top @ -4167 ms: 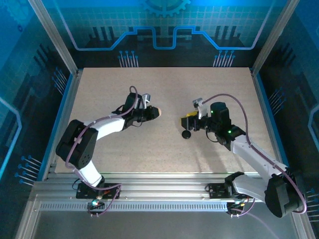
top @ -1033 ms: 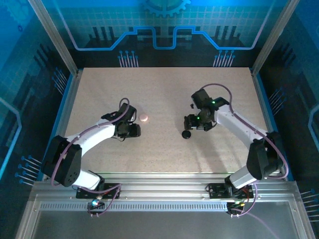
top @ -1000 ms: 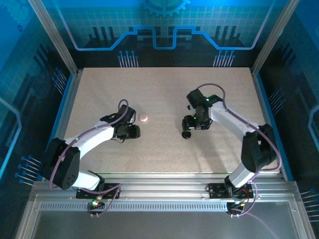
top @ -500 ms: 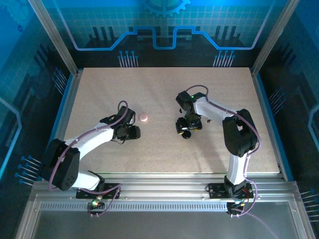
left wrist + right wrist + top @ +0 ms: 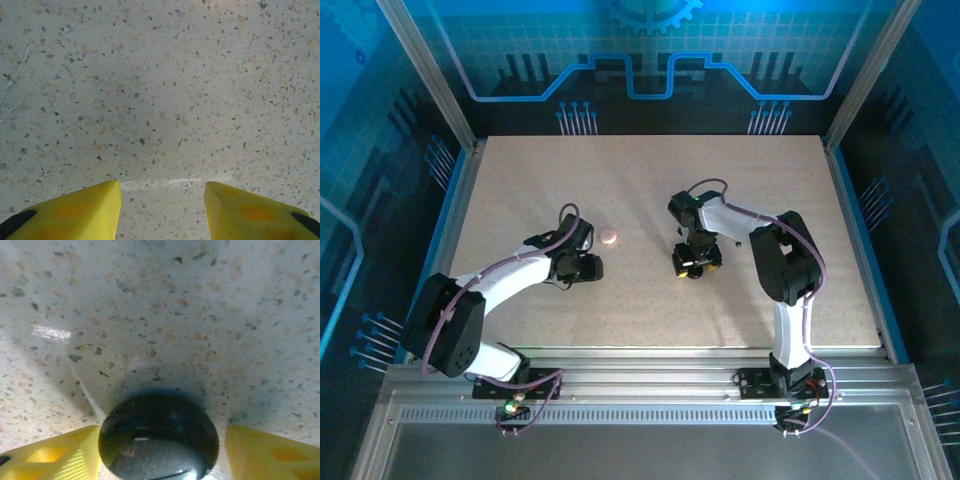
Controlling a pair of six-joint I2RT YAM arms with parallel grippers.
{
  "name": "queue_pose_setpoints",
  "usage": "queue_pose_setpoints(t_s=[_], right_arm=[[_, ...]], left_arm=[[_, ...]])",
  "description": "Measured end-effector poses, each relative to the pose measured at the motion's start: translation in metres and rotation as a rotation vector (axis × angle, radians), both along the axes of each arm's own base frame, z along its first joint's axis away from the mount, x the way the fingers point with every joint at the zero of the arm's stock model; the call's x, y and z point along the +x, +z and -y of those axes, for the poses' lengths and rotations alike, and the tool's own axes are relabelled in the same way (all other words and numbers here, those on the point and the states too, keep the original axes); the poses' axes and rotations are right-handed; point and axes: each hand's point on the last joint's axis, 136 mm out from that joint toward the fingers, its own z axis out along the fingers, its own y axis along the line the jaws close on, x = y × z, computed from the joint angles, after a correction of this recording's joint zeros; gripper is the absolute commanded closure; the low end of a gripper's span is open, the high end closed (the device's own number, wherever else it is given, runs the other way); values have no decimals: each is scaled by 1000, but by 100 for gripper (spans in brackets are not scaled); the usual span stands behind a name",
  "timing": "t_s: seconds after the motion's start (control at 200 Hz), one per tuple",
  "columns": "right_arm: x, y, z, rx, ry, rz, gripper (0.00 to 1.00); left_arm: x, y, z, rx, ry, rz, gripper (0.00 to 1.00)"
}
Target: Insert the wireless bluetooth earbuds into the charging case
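Note:
The black round charging case (image 5: 159,440), glossy and closed, lies on the speckled table between the yellow fingers of my right gripper (image 5: 161,432). The left finger (image 5: 65,455) is right against it, and a thin gap remains at the right finger (image 5: 265,452), so the jaws stand open around it. In the top view that right gripper (image 5: 696,266) points down at the table's middle. My left gripper (image 5: 586,266) hovers low and open, with bare table between its fingertips (image 5: 162,192). A pink round case (image 5: 609,237) sits just beyond it. The earbuds are out of view.
The speckled table (image 5: 520,190) is ringed by a metal frame and blue panels. My right arm folds back sharply, its elbow (image 5: 790,260) right of the black case. Free room lies along the far half and the right side.
My right arm has settled down over the black case, and its jaws have narrowed around it. The left arm has moved aside and down.

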Motion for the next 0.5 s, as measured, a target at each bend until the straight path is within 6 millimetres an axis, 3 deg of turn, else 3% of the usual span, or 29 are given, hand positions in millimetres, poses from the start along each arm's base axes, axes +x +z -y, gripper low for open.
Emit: queue_pose_setpoints(t_s=[0.27,0.4,0.5], right_arm=[[3,7,-1,26,1,59,52],[2,32,-3,99,6,168,53],[-1,65,-9,185,45,305,55]], left_arm=[[-2,0,4,-1,-14,0,53],[-4,5,14,-33,-42,7,53],[-1,18,26,-95,-65,42,53]])
